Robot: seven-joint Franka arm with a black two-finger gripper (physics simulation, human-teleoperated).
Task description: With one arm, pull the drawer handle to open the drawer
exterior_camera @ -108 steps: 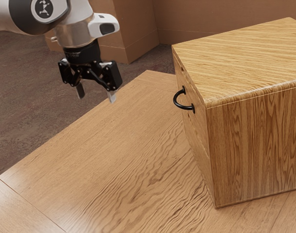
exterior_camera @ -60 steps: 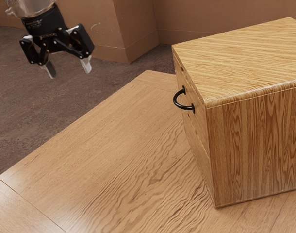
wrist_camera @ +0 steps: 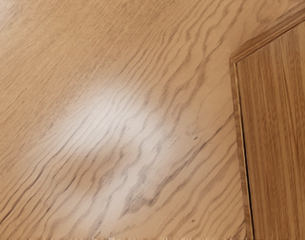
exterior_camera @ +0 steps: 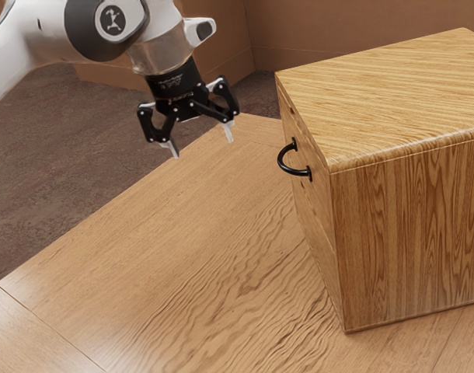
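— What is around the work place?
— A dark brown floor (exterior_camera: pixel 50 171) lies at the exterior view's left, and plain tan walls (exterior_camera: pixel 338 23) close the back. In front of them is a wide table (exterior_camera: pixel 182 264) of light wood with strong grain.

— And what comes first on the left?
— The arm (exterior_camera: pixel 35 39), white, comes in from the upper left. Its gripper (exterior_camera: pixel 202 141) hangs above the table near its far edge and points down. The two fingers stand spread apart, and there is nothing between them.

— Where is the handle?
— The handle (exterior_camera: pixel 294 162) is a black curved loop. It is to the right of the gripper and a little lower, apart from it. It sits high on the drawer (exterior_camera: pixel 315 217), which is the face of the box (exterior_camera: pixel 392 194) turned toward the exterior view's left.

— Is the drawer out?
— Its front lies flush with the box, so it is shut. What is inside, I cannot see.

— And the box itself?
— It is a wooden block standing on the table at the exterior view's right.

— What does the wrist view give?
— It gives the table (wrist_camera: pixel 117 125) under the hand, with a pale shine on it. Beside that is a framed panel (wrist_camera: pixel 277 140) of similar wood. Which part of the box this is, I cannot tell.
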